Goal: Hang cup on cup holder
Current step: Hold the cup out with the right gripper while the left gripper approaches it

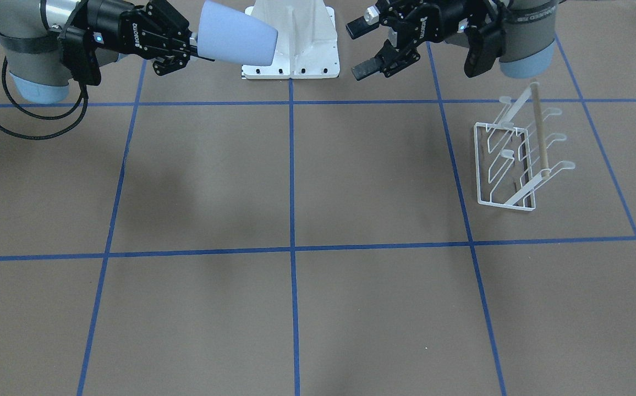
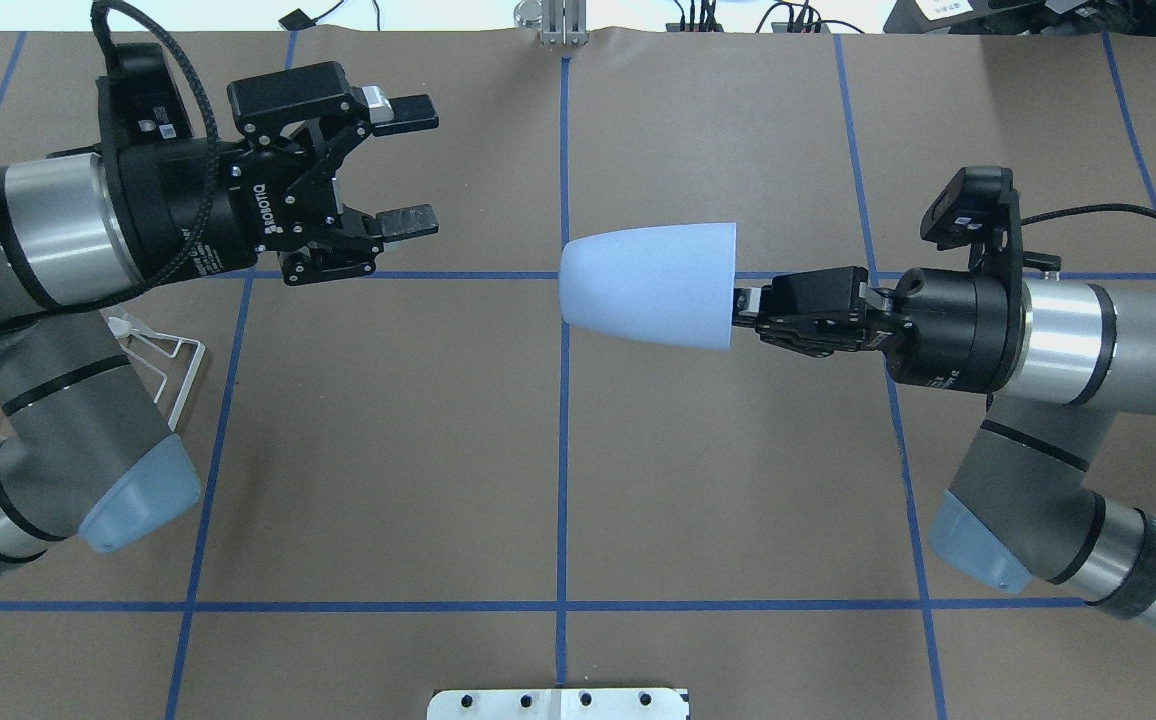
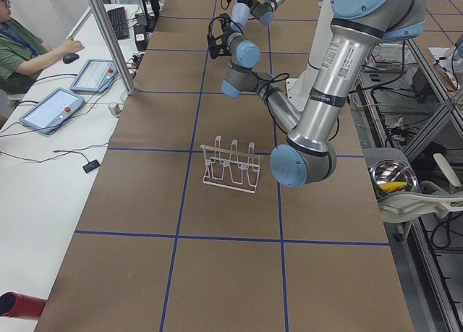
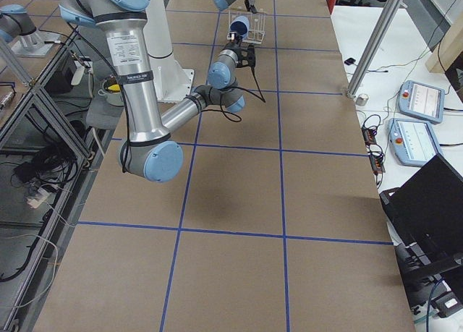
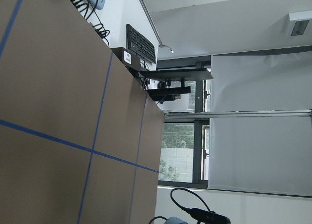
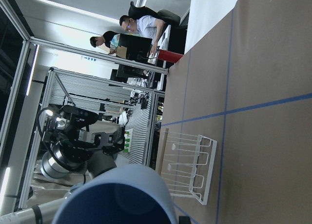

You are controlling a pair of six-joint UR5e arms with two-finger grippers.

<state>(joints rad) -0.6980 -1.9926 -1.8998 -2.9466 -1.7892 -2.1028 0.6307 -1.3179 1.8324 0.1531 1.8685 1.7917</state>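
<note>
The pale blue cup (image 2: 653, 285) lies level in the air above the table's middle. My right gripper (image 2: 743, 302) is shut on its wide rim, and its narrow base points at my left gripper (image 2: 408, 165). The left gripper is open and empty, a short gap from the cup. In the front view the cup (image 1: 235, 38) and right gripper (image 1: 194, 44) are at upper left and the left gripper (image 1: 363, 48) at upper right. The white wire cup holder (image 1: 539, 129) with its tan rod stands on the table below my left arm, and is mostly hidden overhead (image 2: 188, 385).
The white robot pedestal (image 1: 290, 49) stands between the arms. Blue tape lines grid the brown table. An operator (image 3: 22, 43) sits at a side bench with tablets. The rack also shows in the right wrist view (image 6: 210, 172), below the left gripper (image 6: 105, 138).
</note>
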